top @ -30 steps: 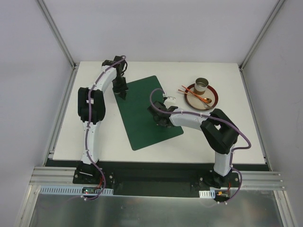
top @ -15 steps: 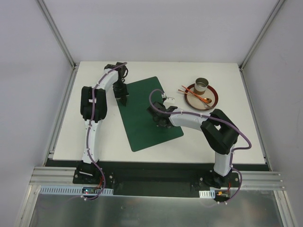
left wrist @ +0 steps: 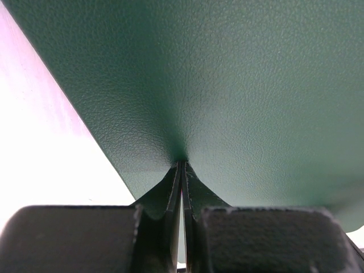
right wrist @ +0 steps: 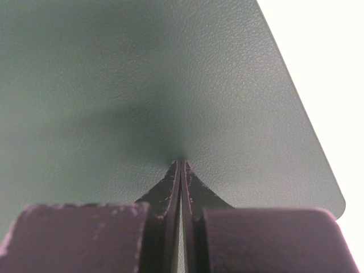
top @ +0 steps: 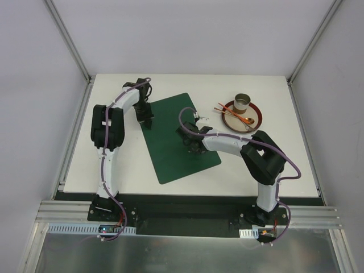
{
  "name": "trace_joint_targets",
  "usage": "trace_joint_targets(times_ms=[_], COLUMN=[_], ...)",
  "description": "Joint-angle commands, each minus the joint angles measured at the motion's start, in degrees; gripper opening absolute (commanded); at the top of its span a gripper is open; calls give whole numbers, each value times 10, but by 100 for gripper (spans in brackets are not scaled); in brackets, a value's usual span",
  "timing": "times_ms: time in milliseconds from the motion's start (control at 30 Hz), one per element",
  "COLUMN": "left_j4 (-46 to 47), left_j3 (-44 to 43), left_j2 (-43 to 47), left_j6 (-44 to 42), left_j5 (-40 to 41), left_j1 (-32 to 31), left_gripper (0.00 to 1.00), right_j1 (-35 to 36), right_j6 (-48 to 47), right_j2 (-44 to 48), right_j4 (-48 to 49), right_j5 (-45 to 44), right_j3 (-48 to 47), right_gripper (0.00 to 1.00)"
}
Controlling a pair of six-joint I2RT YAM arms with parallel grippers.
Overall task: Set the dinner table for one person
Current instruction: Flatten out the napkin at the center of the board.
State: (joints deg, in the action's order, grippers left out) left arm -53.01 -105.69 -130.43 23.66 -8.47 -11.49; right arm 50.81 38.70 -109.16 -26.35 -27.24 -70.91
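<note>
The dinner table (top: 301, 165) filled the work area in front of both arm bases, bounded by aluminium posts. A dark green placemat (top: 170, 142) lay flat on it, left of centre and skewed relative to the table edges.

The left gripper (left wrist: 182, 162) had its fingers pressed together, tips bearing down on the placemat near its far-left edge. The right gripper (right wrist: 181, 161) was likewise pressed together, tips resting on the mat surface towards its right side. Neither pinched the mat; both only pressed on it from above.

A round red plate (top: 257, 116) sat on the far right of the table, well apart from the mat. It carried a metal cup (top: 243, 102), a copper spoon (top: 245, 120) and a fork.

The step in hand appeared to be squaring the placemat by sliding it under both fingertips. The next move would call for steady downward pressure and matched travel of both arms, so that the mat turned without buckling or slipping free.
</note>
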Motion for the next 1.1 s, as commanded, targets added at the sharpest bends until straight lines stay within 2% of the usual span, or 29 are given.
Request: trace_joint_targets(times_ms=[0, 533, 667, 1067], left_j4=[-36, -2, 3, 6], left_j3=[69, 207, 230, 285], left_j2=[3, 102, 112, 155], left_j6=[18, 43, 46, 71], left_j5=[-3, 12, 10, 17], left_j1=[-5, -17, -36, -117], left_gripper=[0, 0, 0, 0], right_j1=[-9, -84, -105, -140], right_j6=[2, -52, -67, -134], right_j2=[-49, -73, -89, -83], right_j4=[-42, -31, -27, -56], right_j5=[69, 88, 111, 98], right_j3=[15, -13, -32, -116], right_gripper=[1, 1, 1, 1])
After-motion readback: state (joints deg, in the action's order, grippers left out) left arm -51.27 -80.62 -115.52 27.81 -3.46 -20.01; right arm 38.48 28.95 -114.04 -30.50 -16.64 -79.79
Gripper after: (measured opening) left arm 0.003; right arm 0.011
